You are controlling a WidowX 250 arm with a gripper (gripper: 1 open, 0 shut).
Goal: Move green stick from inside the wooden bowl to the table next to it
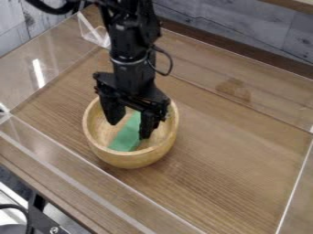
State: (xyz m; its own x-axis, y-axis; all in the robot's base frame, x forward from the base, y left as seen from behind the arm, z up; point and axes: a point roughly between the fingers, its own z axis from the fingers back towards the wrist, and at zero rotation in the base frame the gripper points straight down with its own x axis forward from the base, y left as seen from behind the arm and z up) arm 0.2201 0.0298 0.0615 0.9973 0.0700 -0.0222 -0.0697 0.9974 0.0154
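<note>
The light tan wooden bowl sits on the brown wood-grain table, left of centre. Inside it lies the green stick, slanting from upper right to lower left. My black gripper points straight down into the bowl, open, with one finger on each side of the stick's upper end. The fingers reach below the rim. The stick's top end is partly hidden behind them, and I cannot tell whether the fingers touch it.
Clear acrylic walls edge the table on the left, front and right. Bare tabletop lies to the right of the bowl and in front of it. The arm's black body rises behind the bowl.
</note>
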